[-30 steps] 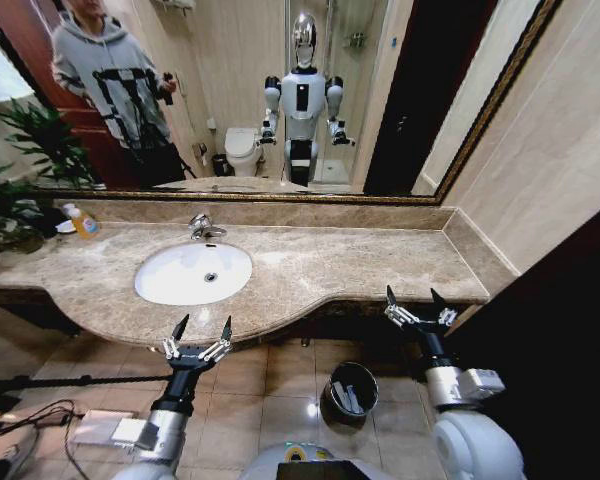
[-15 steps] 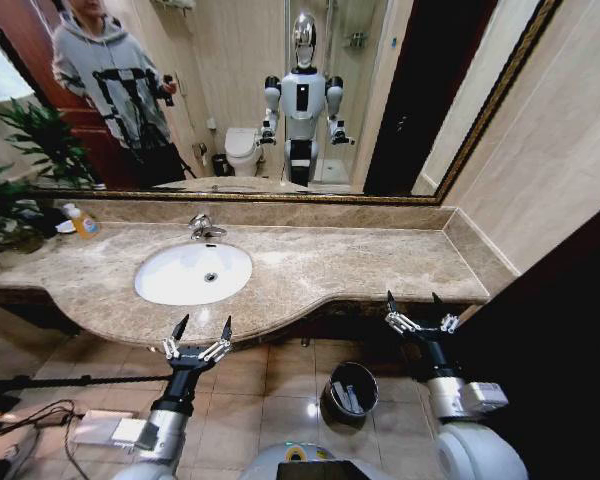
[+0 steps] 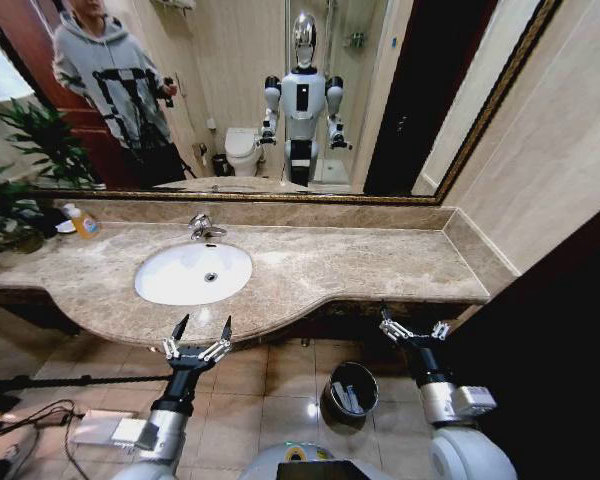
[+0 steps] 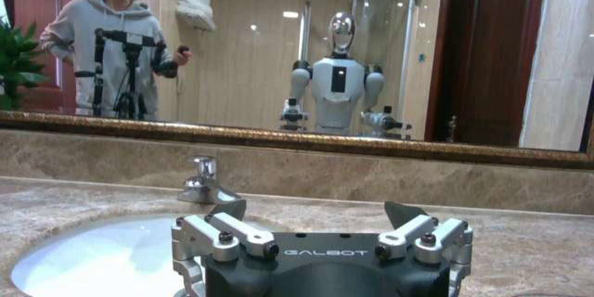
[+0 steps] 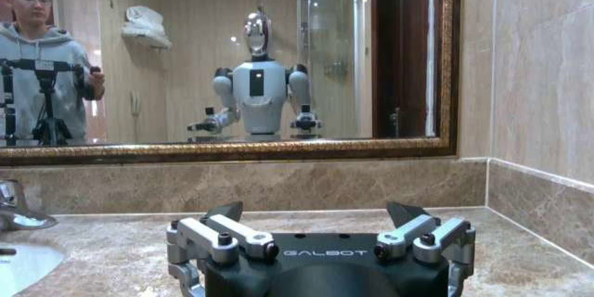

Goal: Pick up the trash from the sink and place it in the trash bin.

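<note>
Beige marble countertop (image 3: 360,265) set beneath a wide gold-framed mirror (image 3: 230,90), pale stone-tiled wall (image 3: 550,150) at the right, brown tiled floor (image 3: 270,385) below, green plant (image 3: 20,170) at the left, toilet (image 3: 242,150) and glass shower reflected in the mirror.

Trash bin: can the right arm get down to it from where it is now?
Probably yes. The right gripper hangs open, empty, off the countertop edge, and the trash bin stands on open floor just below and inboard, nothing between them.
</note>
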